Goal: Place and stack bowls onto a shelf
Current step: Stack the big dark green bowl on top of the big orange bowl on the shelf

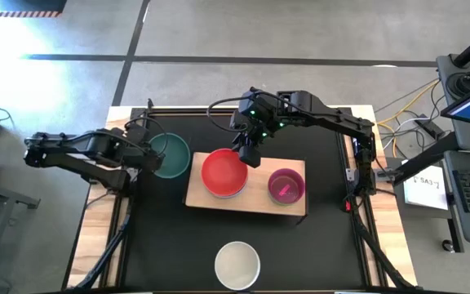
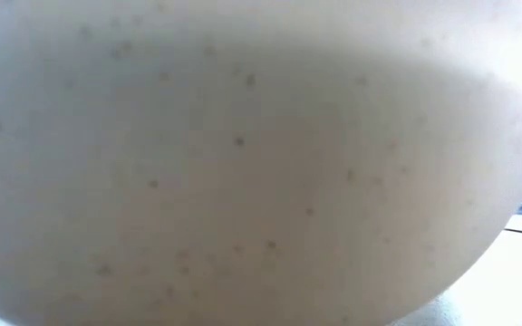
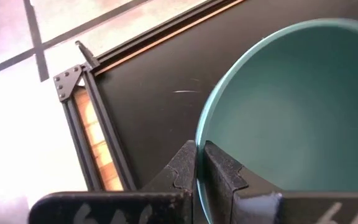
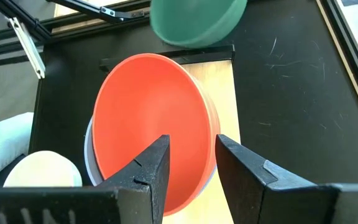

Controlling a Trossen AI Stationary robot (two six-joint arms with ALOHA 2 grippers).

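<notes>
On the shelf (image 1: 247,193), the right gripper (image 1: 249,154) straddles the red bowl (image 1: 223,172)'s two o'clock rim, fingers apart. Light, rigid, probably slippery plastic; pinch the rim. Left gripper (image 1: 148,154) clamps the teal bowl (image 1: 172,155).

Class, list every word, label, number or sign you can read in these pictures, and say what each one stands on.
None can be read for certain.
White sheet on the desk right of the table: dark printed marks, too small to read.
Left gripper: pale painted marks on its body, cut off and unreadable.
Bowls and shelf: no lettering visible.
</notes>
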